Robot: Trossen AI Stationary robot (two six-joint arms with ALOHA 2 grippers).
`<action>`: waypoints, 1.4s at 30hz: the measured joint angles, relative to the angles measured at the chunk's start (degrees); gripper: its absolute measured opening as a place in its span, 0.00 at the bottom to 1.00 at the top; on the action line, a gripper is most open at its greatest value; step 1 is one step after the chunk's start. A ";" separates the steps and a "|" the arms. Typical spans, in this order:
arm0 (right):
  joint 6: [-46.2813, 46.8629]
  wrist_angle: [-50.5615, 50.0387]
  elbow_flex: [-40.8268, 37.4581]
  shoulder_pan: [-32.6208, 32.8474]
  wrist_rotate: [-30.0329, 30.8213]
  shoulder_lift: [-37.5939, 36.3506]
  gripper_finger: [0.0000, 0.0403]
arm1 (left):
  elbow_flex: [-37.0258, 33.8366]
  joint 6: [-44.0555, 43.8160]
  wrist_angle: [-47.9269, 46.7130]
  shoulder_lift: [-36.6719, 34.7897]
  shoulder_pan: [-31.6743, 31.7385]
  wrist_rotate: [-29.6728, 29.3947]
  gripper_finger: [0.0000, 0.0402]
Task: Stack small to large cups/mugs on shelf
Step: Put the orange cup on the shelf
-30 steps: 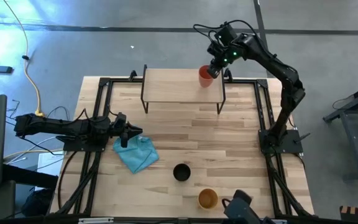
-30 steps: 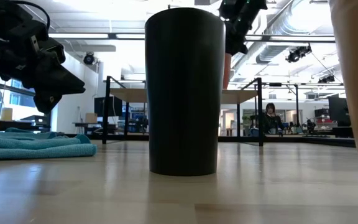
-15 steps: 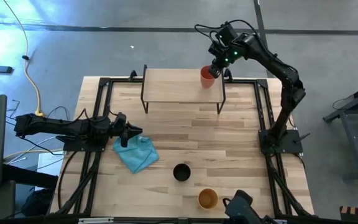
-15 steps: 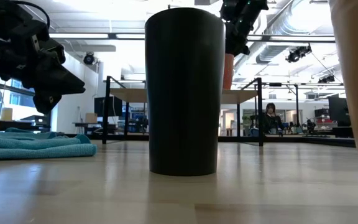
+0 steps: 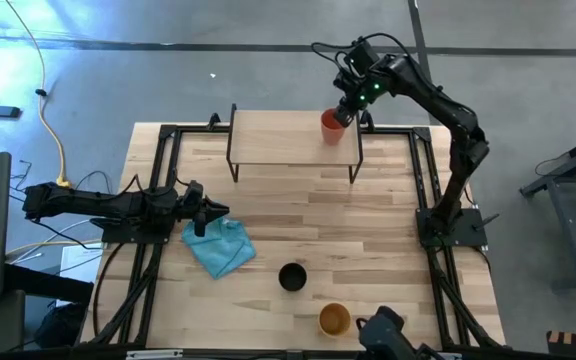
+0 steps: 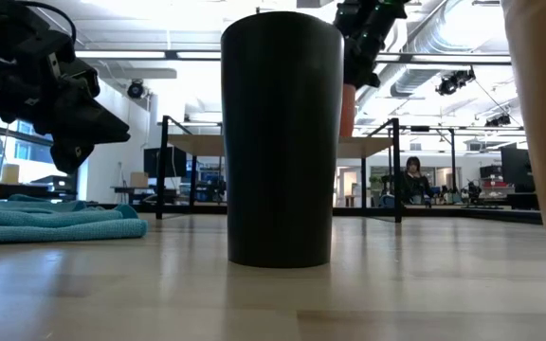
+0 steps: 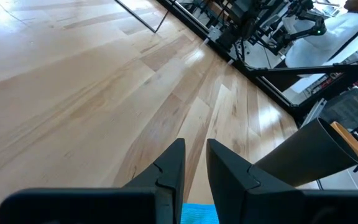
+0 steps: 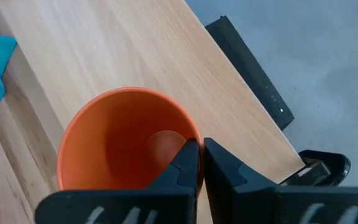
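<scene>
The red cup (image 5: 331, 124) stands upright at the right end of the shelf (image 5: 278, 138), with my right gripper (image 5: 343, 112) shut on its rim. In the right wrist view I look down into the cup (image 8: 123, 143). The black cup (image 5: 292, 276) and the yellow-orange cup (image 5: 334, 319) stand on their bases near the table's near edge. In the low view the black cup (image 6: 282, 142) hides most of the red cup (image 6: 347, 109). My left gripper (image 5: 216, 212) hovers over the blue cloth's (image 5: 218, 247) far edge, with a narrow gap between its fingers (image 7: 173, 162). My right gripper pinches the red cup's rim (image 8: 188, 134) on the side toward the table's right, one finger inside the cup and one outside. The fingers come from above, slanting down. The cup is upright; its base is level with the shelf board, and I cannot tell whether it rests on it.
The blue cloth lies crumpled on the table's left half. The shelf's black legs (image 5: 231, 165) stand on the far part of the table. Bare wood stretches between the shelf and the two cups. A person (image 6: 411, 180) sits in the room far behind the table.
</scene>
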 joint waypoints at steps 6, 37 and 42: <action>0.02 -0.04 0.00 0.00 0.35 0.06 0.00 | 0.00 0.01 0.00 0.00 0.00 0.02 0.14; -0.18 -0.34 0.07 0.76 2.84 1.70 0.00 | 0.00 0.01 -0.07 0.00 -0.02 1.07 0.14; -0.18 -0.68 0.07 0.76 3.00 1.65 0.00 | 0.00 0.01 -0.07 0.00 -0.02 1.07 0.14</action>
